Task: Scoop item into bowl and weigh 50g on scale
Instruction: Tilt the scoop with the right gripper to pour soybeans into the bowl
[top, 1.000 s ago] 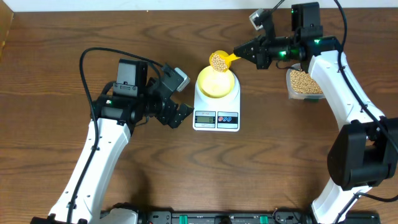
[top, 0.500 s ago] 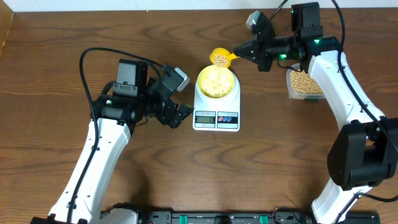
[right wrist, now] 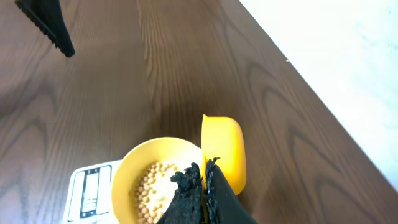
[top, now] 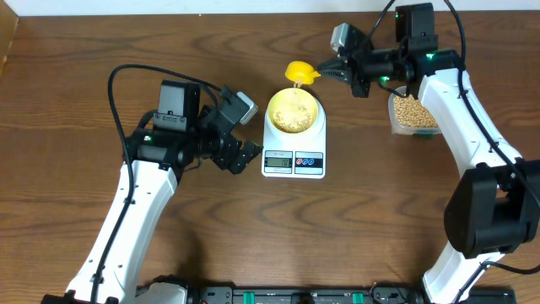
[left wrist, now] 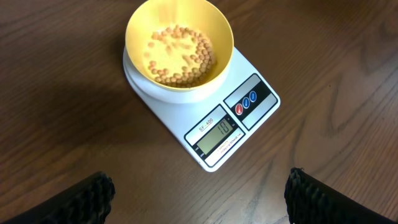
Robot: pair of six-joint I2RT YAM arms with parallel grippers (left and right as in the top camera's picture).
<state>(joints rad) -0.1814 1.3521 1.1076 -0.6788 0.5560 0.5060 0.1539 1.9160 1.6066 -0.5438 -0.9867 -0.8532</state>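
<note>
We log, nearest first: the left gripper [top: 246, 154], fingers spread wide, hovering just left of the scale [top: 294, 160], whose display digits we cannot read. On the scale's platform sits the bowl [top: 294, 111], with beans [left wrist: 180, 55] covering its bottom. To the right, apart, stands a clear tub [top: 413, 114] of more beans. Farthest is the yellow scoop [top: 299, 72], tipped above the bowl's far rim, its handle pinched by the right gripper [top: 336, 69].

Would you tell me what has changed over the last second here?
The right gripper rolled the yellow scoop over, tipping its beans into the bowl, which was nearly empty before. It kept its hold on the scoop's handle. The open left gripper and the scale stayed put.
</note>
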